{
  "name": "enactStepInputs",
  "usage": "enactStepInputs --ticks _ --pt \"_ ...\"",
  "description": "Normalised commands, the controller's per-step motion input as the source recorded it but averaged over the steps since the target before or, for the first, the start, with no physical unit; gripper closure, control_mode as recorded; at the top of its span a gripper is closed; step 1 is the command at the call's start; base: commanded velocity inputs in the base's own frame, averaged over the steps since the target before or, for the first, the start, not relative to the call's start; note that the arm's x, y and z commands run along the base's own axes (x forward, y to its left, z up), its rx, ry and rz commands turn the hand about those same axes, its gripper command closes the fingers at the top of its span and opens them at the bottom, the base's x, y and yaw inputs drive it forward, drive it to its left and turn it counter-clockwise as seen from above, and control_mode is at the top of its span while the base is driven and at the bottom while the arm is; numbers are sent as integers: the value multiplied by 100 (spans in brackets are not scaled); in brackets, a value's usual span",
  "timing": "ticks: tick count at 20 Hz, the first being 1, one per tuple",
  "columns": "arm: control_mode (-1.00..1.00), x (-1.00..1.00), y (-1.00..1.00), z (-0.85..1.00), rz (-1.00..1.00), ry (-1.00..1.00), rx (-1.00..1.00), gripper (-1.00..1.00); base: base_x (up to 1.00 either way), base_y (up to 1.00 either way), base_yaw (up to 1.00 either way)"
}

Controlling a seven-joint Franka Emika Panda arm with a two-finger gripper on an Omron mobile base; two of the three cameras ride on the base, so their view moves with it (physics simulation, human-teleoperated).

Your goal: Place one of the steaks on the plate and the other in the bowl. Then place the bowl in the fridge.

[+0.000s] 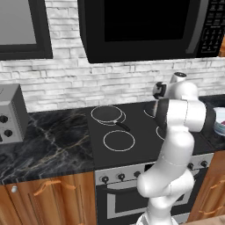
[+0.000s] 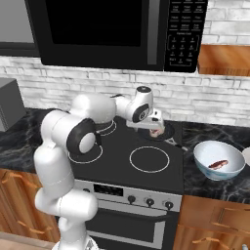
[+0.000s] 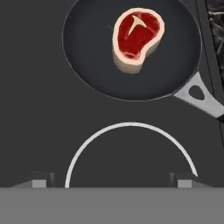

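Red steak (image 3: 137, 38) with pale fat edge in dark pan (image 3: 87, 52); white-inside bowl (image 2: 218, 152).

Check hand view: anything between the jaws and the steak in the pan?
Nothing in the way. In the hand view the steak lies in the pan; between it and the open gripper are only the pan's near rim and bare stovetop with a burner ring.

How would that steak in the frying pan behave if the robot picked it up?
The steak looks thick and flat, so it probably won't roll. Being raw meat, it may sag and feel slippery. It is small beside the pan, so likely light for the open gripper.
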Motion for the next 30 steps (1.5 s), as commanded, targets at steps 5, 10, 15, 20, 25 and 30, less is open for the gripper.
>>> enactStepInputs --ticks 5,10,15,20,25,30 --pt "-100 43 0 -9 0 10 1 -100 0 0 0" --pt "-100 43 -10 -13 0 16 3 -100 0 0 0" --pt "-100 39 -19 -9 0 6 2 -100 0 0 0" --pt "-100 26 -19 -24 0 1 5 -100 0 0 0" --pt "-100 5 1 -40 0 0 3 -100 0 0 0" --pt "-100 12 3 -20 0 -4 0 -100 0 0 0"
